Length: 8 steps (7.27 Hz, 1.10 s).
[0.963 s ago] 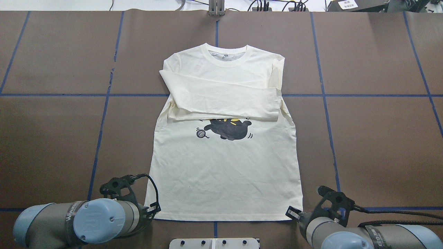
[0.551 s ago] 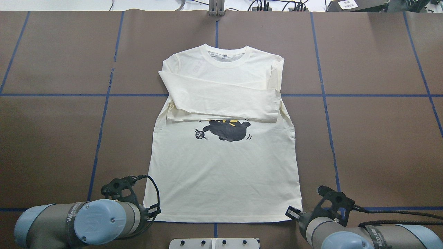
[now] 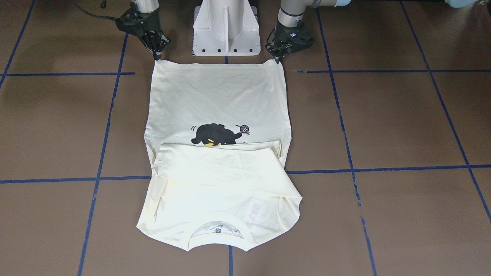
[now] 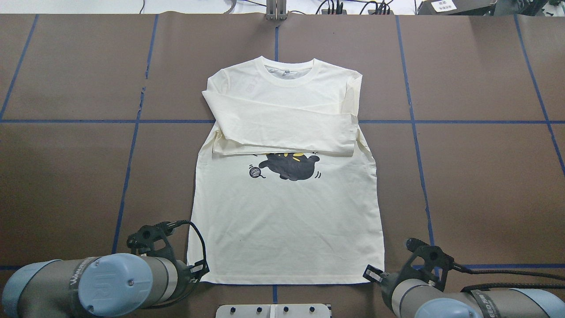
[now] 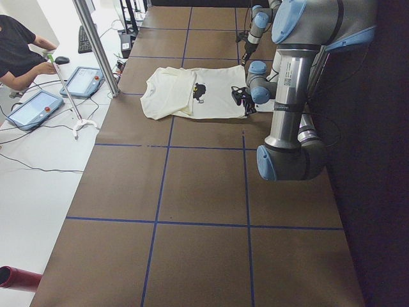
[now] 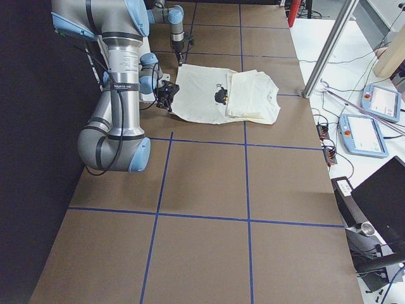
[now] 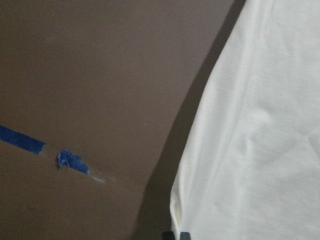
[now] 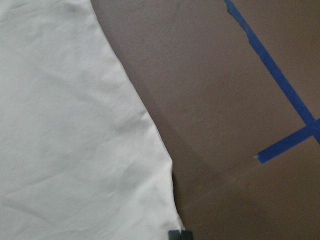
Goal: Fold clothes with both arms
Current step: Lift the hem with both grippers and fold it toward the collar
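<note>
T-shirt (image 4: pixel 287 229) flat on desk (image 4: pixel 485 176) centre, collar (image 4: pixel 290 80) at 12 o'clock, sleeves (image 4: pixel 282 128) crossed over chest. At 7 o'clock, left fingers (image 4: pixel 199 268) narrow, apparently pinching hem corner; right fingers (image 4: pixel 371 273) same at 5. Hem-grasp step. Next: lift both evenly, carry toward collar

Cream long-sleeved T-shirt (image 4: pixel 287 229) lying flat, front up, collar (image 4: pixel 291 75) pointing to 12 o'clock, hem sitting at 6 o'clock. Both sleeves (image 4: pixel 282 128) lying folded across chest, hiding top of black cat print (image 4: pixel 289 167). Grey left arm (image 4: pixel 88 287) reaching low at 7 o'clock, left gripper (image 3: pixel 277 59) pinching hem corner, fingertips pressing together. Grey right arm (image 4: pixel 441 300) reaching low at 5 o'clock, right gripper (image 3: pixel 156 57) pinching other hem corner.
</note>
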Available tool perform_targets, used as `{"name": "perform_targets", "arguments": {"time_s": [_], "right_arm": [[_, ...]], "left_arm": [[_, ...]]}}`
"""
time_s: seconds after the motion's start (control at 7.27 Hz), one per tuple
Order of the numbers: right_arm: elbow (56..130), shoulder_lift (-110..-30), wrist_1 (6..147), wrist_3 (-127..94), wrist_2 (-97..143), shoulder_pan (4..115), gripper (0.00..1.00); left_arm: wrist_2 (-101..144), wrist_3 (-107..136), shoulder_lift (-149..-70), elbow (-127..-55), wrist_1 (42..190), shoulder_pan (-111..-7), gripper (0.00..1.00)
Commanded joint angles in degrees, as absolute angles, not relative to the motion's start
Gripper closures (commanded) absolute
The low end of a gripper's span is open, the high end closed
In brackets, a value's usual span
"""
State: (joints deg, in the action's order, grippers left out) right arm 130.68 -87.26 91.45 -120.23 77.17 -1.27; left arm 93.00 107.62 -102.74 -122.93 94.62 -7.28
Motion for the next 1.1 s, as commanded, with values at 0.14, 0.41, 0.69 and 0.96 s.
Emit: {"name": "perform_targets", "arguments": {"time_s": [0.14,0.41,0.69,0.96], "right_arm": [[141.9,-88.3,99.1,-119.8,77.5,-0.4,1.00],[140.2,-83.8,99.2,-112.5,80.1,7.7,1.00],[126.3,-71.7,99.3,-101.9,88.4,21.6,1.00],[117.3,-67.3,98.7,-92.3,93.9,32.4,1.00]], "left_arm": [[95.8,107.1,-102.3,-135.5,86.4,-8.1,1.00],[95.8,101.9,-105.8,-130.6,87.1,-16.1,1.00],[97.1,93.7,-115.6,-118.2,87.5,-27.2,1.00],[97.1,87.6,-118.3,-107.7,94.8,-34.8,1.00]]}}
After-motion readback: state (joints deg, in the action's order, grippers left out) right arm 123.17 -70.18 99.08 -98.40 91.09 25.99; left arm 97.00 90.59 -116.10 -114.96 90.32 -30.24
